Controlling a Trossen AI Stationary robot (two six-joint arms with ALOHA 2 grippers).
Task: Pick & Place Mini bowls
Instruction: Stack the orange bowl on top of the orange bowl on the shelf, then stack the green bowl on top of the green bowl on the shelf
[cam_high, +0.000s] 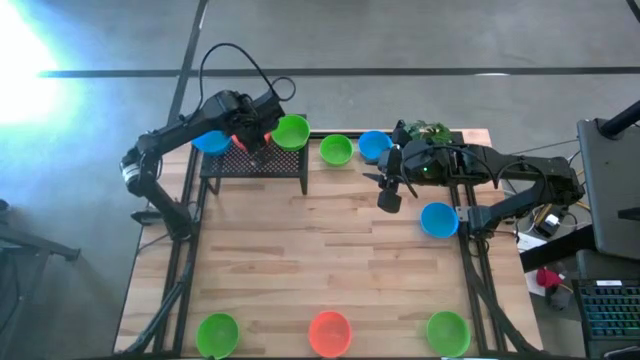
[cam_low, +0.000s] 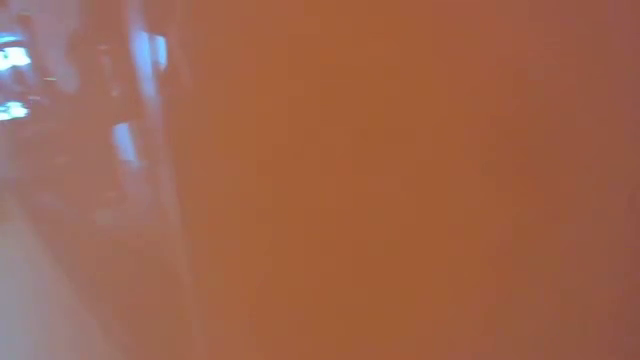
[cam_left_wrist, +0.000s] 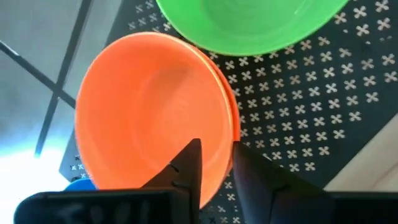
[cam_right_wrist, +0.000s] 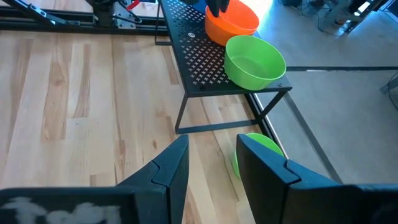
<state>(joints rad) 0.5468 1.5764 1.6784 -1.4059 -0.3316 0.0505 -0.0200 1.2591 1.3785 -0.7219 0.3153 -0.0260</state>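
Note:
My left gripper (cam_high: 257, 146) (cam_left_wrist: 216, 144) is over the black mesh stand (cam_high: 255, 165) at the table's far left, opening at the rim of an orange-red mini bowl (cam_left_wrist: 152, 112) (cam_right_wrist: 231, 22). On the stand, a green bowl (cam_high: 290, 132) (cam_left_wrist: 249, 22) sits on its right and a blue bowl (cam_high: 210, 142) on its left. My right gripper (cam_high: 386, 186) (cam_right_wrist: 212, 140) hangs open and empty above the table, right of the stand. On the table near it stand a green bowl (cam_high: 336, 150) (cam_right_wrist: 261, 146) and two blue bowls (cam_high: 375, 145) (cam_high: 439, 219). My left gripper is letting go of the orange-red bowl's rim (cam_left_wrist: 225, 163). One finger (cam_left_wrist: 186, 168) is inside the bowl and the other (cam_left_wrist: 255, 177) is outside its wall. The fingers come from above, pointing down. Whether the bowl rests on the mesh or is lifted, I cannot tell.
Three more bowls stand along the near edge: green (cam_high: 217, 333), orange-red (cam_high: 330, 333), green (cam_high: 447, 332). The orange-red one fills the low view (cam_low: 400, 180). A leafy sprig (cam_high: 425, 131) lies at the far right. The wooden middle of the table (cam_high: 320, 250) is bare.

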